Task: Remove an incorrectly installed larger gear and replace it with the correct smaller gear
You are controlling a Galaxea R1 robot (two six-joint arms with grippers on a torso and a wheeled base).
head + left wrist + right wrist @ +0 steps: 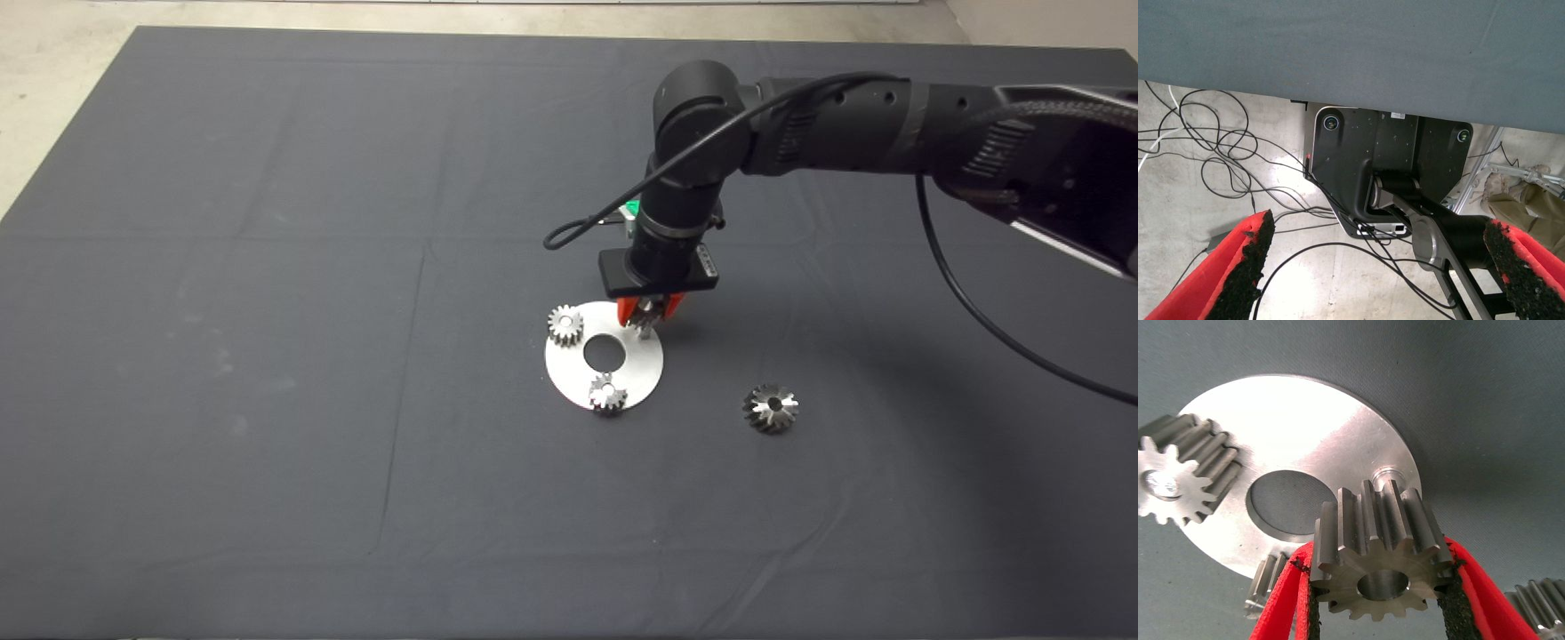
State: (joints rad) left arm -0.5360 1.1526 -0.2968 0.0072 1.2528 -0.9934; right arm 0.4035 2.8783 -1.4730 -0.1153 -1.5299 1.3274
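Smaller gear (1381,550) clamped in right hand (1381,613) over plate pin (1390,475), hidden overhead; left hand (1378,267) open.

The mat (267,311) is dark grey, and the floor (53,71) at the upper left is pale beige. The round plate (645,360) is shiny silver. Two little gears (565,324) on it are bright silver. The larger gear (771,408), lower right of the plate, is dark grey with shiny teeth. The right gripper (650,311) has red fingers (1281,607) with black pads. The arm (800,124) is black.
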